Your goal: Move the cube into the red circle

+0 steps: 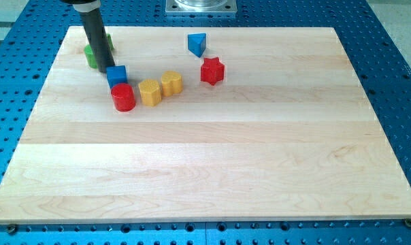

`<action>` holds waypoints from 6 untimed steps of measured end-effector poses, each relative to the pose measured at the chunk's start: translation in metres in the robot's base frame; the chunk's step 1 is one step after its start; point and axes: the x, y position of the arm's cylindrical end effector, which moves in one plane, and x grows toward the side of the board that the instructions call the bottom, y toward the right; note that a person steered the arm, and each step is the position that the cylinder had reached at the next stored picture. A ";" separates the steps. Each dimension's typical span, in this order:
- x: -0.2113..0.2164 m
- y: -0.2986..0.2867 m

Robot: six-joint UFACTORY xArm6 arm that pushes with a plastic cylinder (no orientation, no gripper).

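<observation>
A blue cube (117, 75) sits on the wooden board (212, 156) at the upper left, touching the top of a red cylinder (123, 97). My tip (101, 69) stands just left of the blue cube, touching or nearly touching its left side. The rod rises to the view's top edge and hides part of a green block (91, 56) behind it.
Two yellow blocks (150, 91) (171, 83) lie side by side right of the red cylinder. A red star-shaped block (212, 71) lies further right. A blue triangular block (197, 44) sits near the board's top edge. A metal base plate (201, 6) is at the top.
</observation>
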 end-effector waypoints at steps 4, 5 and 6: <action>0.060 0.069; 0.049 0.004; 0.031 0.044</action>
